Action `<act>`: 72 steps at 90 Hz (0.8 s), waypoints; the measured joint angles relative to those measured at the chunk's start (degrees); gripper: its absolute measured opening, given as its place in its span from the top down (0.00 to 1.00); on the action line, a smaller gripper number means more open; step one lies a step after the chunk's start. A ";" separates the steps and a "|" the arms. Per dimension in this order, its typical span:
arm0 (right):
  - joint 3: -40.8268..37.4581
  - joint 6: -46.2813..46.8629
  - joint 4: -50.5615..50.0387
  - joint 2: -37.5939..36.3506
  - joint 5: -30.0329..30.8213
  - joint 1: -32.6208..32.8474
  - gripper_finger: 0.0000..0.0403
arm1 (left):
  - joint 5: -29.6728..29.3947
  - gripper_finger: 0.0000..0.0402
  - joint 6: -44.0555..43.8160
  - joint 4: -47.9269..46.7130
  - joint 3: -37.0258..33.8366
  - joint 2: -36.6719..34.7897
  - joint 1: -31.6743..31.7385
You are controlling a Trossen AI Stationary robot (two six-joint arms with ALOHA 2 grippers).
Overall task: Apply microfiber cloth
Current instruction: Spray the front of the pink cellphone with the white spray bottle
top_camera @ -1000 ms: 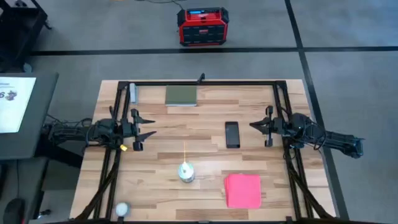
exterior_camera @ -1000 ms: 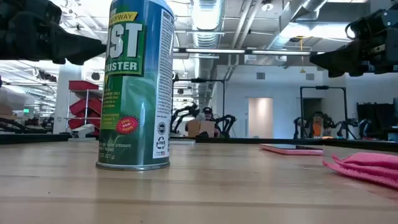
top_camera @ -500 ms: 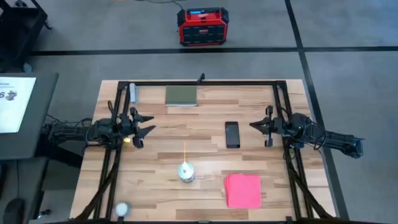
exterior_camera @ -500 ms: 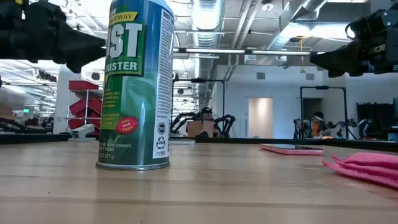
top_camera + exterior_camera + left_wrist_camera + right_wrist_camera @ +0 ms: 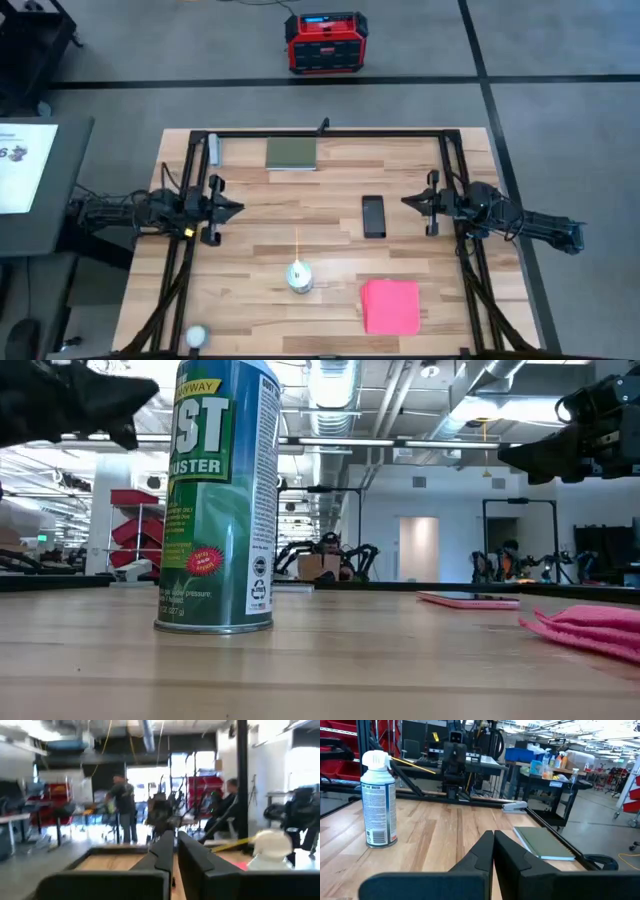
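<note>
The left gripper point(image 5: 232, 208) hangs over the left side of the counter point(image 5: 330, 190), pointing toward the middle, and in its wrist view its two dark jaws sit almost together with only a thin slit between them and nothing held. Next along, near the front middle of the counter, stands the spray can point(image 5: 298, 276), tall and upright with a white cap. It is between the left gripper and the cloth, so the left arm would have to go around it. A dark green pad point(image 5: 291, 153) lies flat at the back of the counter, far from the cloth. Then comes the phone point(image 5: 373, 216), lying flat with its black face up and its long side running from back to front. The microfiber cloth point(image 5: 390, 305) lies flat at the front right of the counter, in front of the phone and a little to its right, not touching it. It looks nearly square, so it has no real long side to line up with. Last is the right gripper point(image 5: 411, 201), up over the right side of the counter just beside the phone, its jaws pressed together and empty. It points toward the middle of the counter, so the cloth lies off to its side, toward the front edge. I think the right arm is much nearer the cloth and has a clear path, so it should turn toward the front and come down on it.
</note>
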 joint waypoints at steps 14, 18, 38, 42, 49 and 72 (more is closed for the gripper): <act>-0.02 0.01 0.00 0.00 0.00 0.00 1.00 | 1.06 0.95 0.45 -2.30 2.33 6.30 0.00; -0.02 0.02 0.00 0.00 0.00 0.00 1.00 | 1.20 0.94 0.47 -1.64 3.51 9.02 0.00; -0.02 0.01 0.00 0.00 0.00 0.00 1.00 | 1.14 0.84 4.42 6.75 10.80 26.12 0.60; -0.02 0.00 0.00 0.00 0.00 0.00 1.00 | 1.10 0.83 5.63 8.05 13.04 30.32 1.29; -0.02 0.00 0.00 0.00 0.00 0.00 1.00 | 0.95 0.82 7.15 7.39 17.40 38.06 3.08; 0.00 0.00 0.00 0.02 0.00 0.00 1.00 | 8.42 0.92 8.21 3.26 32.67 63.34 10.77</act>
